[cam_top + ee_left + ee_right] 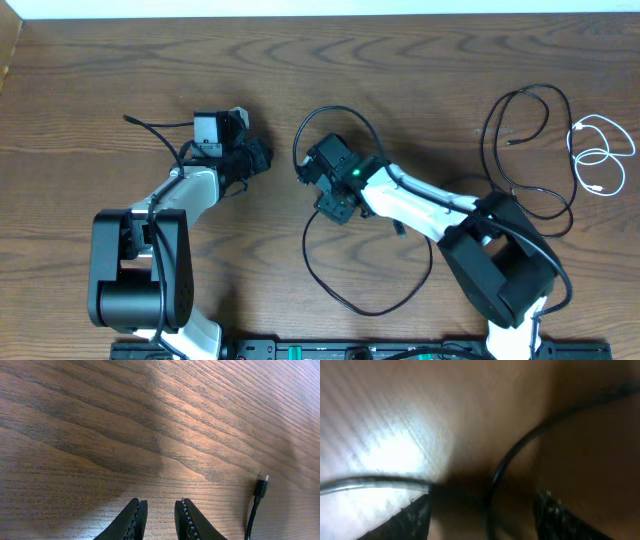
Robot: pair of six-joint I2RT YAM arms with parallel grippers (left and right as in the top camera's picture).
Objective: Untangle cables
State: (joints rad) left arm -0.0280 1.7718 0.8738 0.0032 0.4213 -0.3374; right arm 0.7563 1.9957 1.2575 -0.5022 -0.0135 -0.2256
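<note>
A thin black cable (pixel 368 311) lies in a big loop on the wooden table, and the arm's own cord curls round my right gripper (pixel 308 172). The right wrist view is blurred. In it my right gripper (pixel 485 505) stands open, low over the wood, with that black cable (pixel 506 457) running between its fingers without touching either one. My left gripper (pixel 262 155) sits to the left of it. In the left wrist view my left gripper (pixel 160 505) is narrowly open with bare wood in the gap, and a black plug end (pixel 261 485) lies to its right.
A second black cable (pixel 522 135) lies looped at the right, with a white cable (pixel 600 160) coiled beside it near the table's right edge. The arm bases (pixel 140 270) stand along the front edge, with thicker black cords at them.
</note>
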